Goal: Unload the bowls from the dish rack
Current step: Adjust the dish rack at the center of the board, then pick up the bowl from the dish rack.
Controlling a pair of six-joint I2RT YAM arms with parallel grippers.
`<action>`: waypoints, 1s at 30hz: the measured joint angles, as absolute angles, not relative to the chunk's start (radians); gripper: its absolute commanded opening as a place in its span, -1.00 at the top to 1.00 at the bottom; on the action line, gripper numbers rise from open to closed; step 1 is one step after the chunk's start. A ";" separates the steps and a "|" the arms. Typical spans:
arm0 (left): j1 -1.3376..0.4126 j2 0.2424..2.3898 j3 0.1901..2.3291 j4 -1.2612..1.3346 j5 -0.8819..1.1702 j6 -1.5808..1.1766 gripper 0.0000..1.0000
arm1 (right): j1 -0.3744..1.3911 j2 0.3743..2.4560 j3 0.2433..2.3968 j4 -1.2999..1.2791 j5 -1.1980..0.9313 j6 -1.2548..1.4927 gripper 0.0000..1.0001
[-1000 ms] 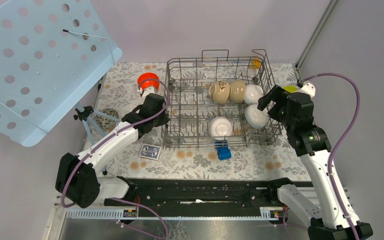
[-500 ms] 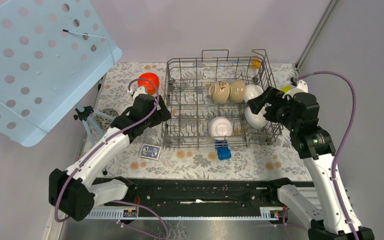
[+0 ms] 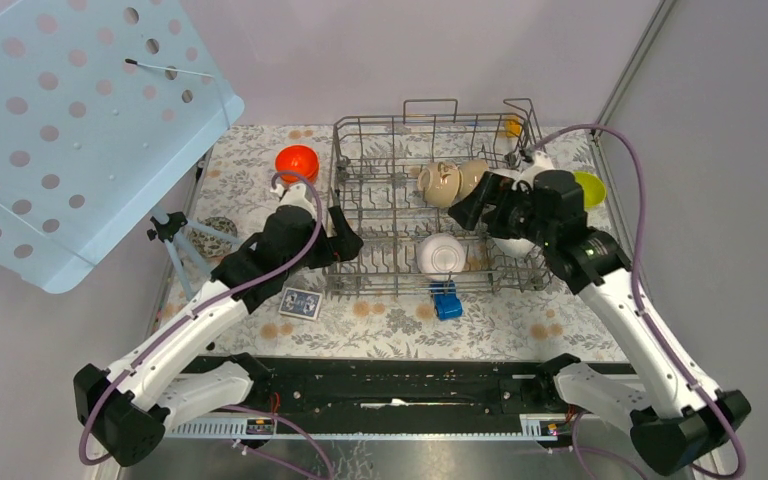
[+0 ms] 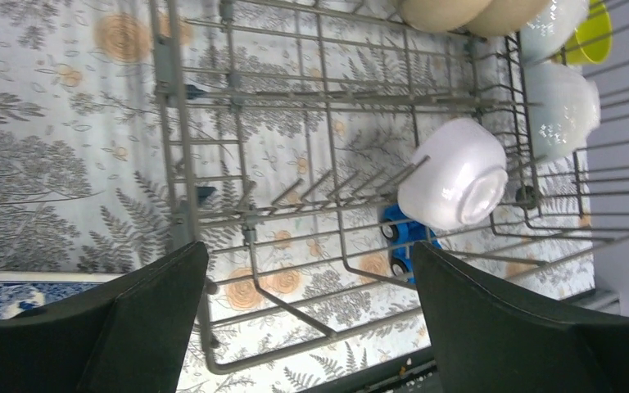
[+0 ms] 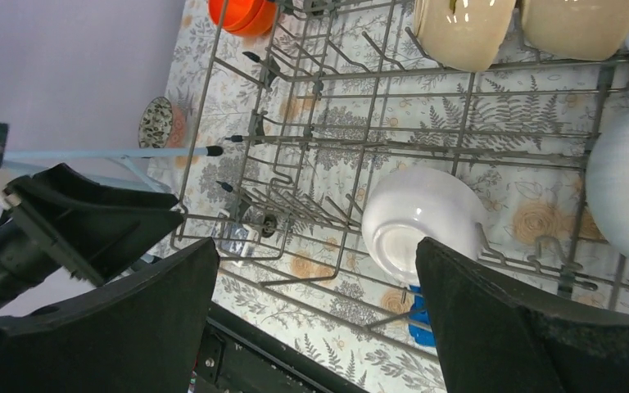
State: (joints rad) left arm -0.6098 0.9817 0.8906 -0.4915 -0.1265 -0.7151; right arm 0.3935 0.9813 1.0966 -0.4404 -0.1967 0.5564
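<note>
Overhead, an orange-red bowl point(image 3: 297, 162) sits beside the dish rack point(image 3: 430, 120), outside left-wrist view.

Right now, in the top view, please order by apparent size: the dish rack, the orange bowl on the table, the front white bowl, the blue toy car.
1. dish rack, by far the largest.
2. white bowl and orange bowl: they look about alike, so unranked.
3. blue toy car, the smallest.
</note>
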 measured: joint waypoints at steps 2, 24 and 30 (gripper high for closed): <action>-0.634 0.983 0.890 -0.484 -0.128 -0.707 -0.97 | 0.431 1.022 1.097 -0.415 -0.154 0.564 -0.91; -0.677 0.943 0.807 -0.348 -0.161 -0.640 -0.93 | 0.453 1.532 1.230 -0.088 0.126 0.569 -0.95; -0.684 0.967 0.807 -0.359 -0.228 -0.658 -0.92 | 0.392 1.602 1.215 -0.039 0.080 0.589 -0.98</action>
State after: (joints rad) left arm -0.6838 0.9672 0.8070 -0.3588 -0.2283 -0.6582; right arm 0.3923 1.6016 1.2152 -0.0387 0.0795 0.5888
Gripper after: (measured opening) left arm 0.961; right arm 0.983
